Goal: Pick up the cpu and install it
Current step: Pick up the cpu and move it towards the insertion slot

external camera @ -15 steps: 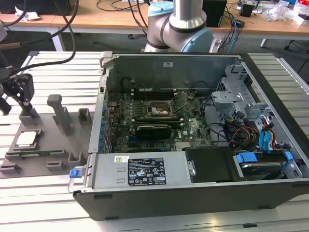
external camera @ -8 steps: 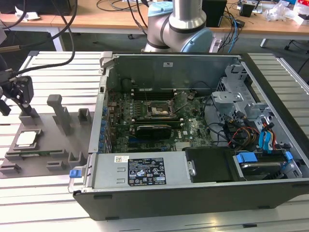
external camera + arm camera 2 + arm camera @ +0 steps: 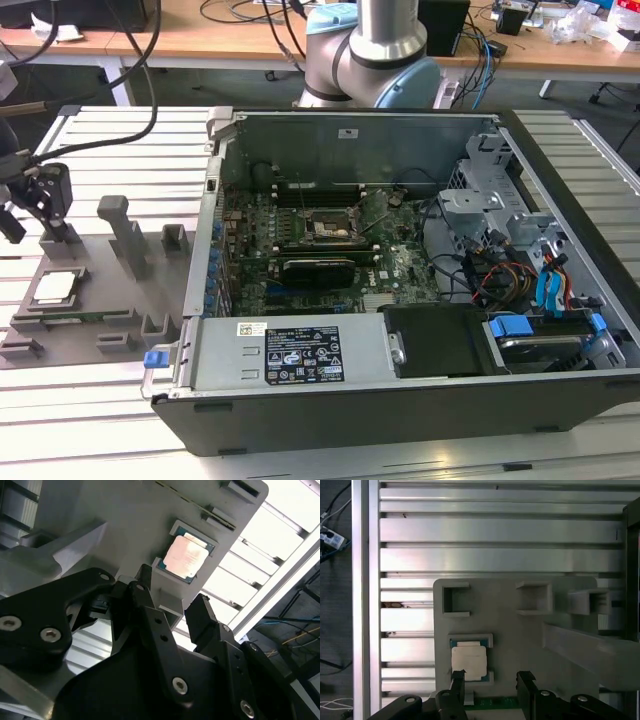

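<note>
The cpu (image 3: 55, 287) lies flat in a square recess of the grey tray (image 3: 130, 300) at the exterior view's left, silvery top up. My gripper (image 3: 40, 232) hangs a little above the tray, just behind the cpu, open and holding nothing. In the second wrist view the cpu (image 3: 186, 556) sits beyond the gripper (image 3: 170, 602), apart from both black fingers. The first wrist view has the cpu (image 3: 468, 661) close to one fingertip, off to the side of the gripper (image 3: 491, 680). The black-framed socket (image 3: 328, 228) lies on the motherboard inside the open computer case (image 3: 400, 395).
Upright grey holders (image 3: 125, 232) stand on the tray close to the gripper. The case's side wall (image 3: 205, 250) rises just to the tray's right in the exterior view. Cables and drive cages (image 3: 520, 260) crowd the case's right end. The ribbed metal table (image 3: 500, 530) surrounds the tray.
</note>
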Action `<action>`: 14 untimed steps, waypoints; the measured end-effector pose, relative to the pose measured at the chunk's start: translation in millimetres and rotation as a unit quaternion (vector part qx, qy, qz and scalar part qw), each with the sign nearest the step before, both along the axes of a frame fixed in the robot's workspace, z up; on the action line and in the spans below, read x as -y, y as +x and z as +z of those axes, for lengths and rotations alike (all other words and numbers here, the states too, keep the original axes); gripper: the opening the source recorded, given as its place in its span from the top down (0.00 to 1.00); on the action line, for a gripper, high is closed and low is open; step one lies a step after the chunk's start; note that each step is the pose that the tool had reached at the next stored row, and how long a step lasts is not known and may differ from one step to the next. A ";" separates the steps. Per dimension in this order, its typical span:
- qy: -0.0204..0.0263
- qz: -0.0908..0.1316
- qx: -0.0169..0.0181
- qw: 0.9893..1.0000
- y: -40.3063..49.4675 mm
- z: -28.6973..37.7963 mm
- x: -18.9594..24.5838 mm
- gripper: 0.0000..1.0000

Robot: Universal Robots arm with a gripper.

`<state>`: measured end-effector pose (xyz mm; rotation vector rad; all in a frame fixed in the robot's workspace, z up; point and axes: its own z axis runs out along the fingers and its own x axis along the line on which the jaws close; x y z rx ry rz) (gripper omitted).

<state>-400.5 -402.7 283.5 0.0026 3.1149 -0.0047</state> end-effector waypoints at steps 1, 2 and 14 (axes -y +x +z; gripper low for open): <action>0.000 0.000 0.000 1.000 0.0 -1.0 0.0 0.45; 0.000 0.000 0.000 1.000 0.0 -2.0 0.0 0.45; 0.000 0.000 0.000 1.000 0.0 -10.3 0.0 0.45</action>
